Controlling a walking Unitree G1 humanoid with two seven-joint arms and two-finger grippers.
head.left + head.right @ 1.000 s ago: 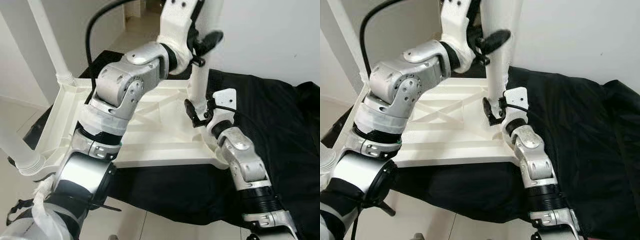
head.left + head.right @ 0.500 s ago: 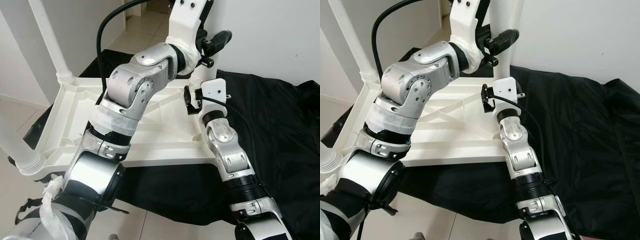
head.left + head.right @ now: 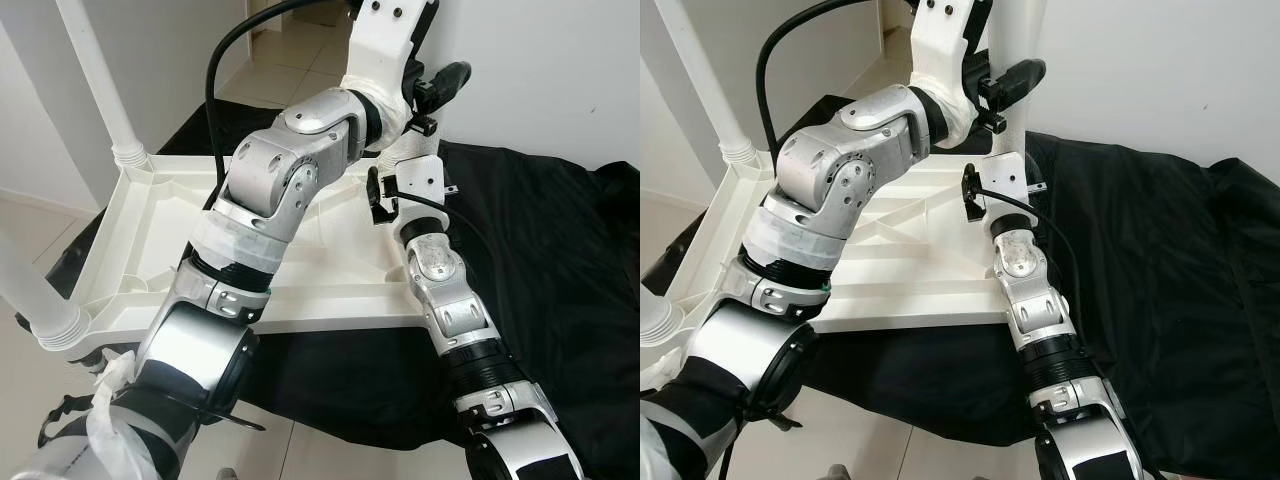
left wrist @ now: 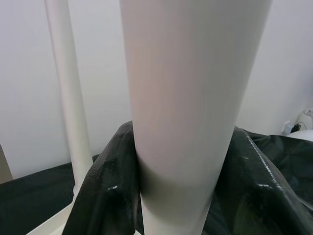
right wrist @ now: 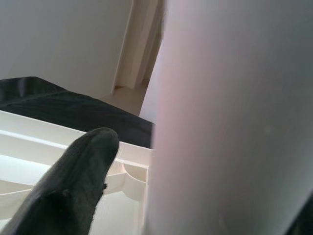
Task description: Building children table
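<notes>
Left pincer [image 4: 186,196] clamping table leg [image 4: 190,98], right pincer [image 3: 385,200] alongside

My arms are brushed silver, built of rounded segments with small dark screw holes and black ribbed collars at the joints. A thick black cable [image 3: 225,70] loops over my left arm [image 3: 270,190], which has pale tape wrapped around one segment. My right arm [image 3: 450,300] is the same build. Both wrists are white; each tool's fingers [image 4: 102,196] are glossy black.

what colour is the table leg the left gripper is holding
White; the table leg shows best in the left wrist view.
</notes>
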